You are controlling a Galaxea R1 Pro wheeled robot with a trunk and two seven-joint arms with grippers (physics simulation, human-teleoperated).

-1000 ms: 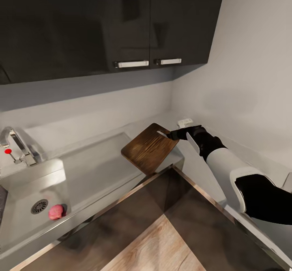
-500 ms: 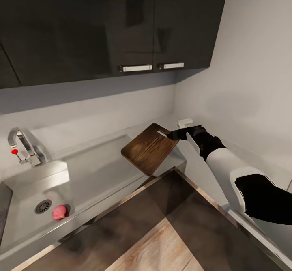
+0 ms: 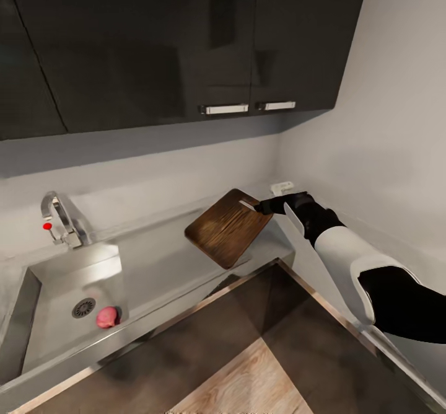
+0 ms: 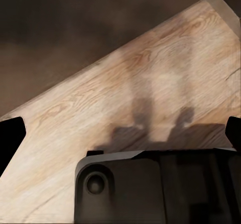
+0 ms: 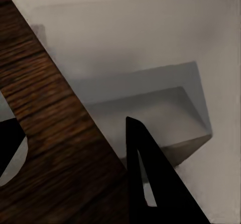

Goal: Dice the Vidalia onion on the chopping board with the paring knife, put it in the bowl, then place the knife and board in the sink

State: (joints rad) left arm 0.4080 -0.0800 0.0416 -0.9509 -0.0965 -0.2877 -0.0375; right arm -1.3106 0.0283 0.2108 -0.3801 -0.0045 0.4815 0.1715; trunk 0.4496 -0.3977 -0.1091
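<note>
Your right claw [image 3: 263,206] grips the dark brown wooden chopping board [image 3: 228,227] aloft; set it flat on the grey surface [image 3: 167,259] next.

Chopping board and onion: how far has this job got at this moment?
Nothing looks finished. The Vidalia onion lies whole in the sink beside the drain. In hand: the right gripper holds the chopping board tilted above the countertop. Dicing, filling a bowl, and sinking knife and board remain.

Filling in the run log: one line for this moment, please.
right gripper: holding chopping board tilted above countertop | Vidalia onion: in sink by drain
</note>
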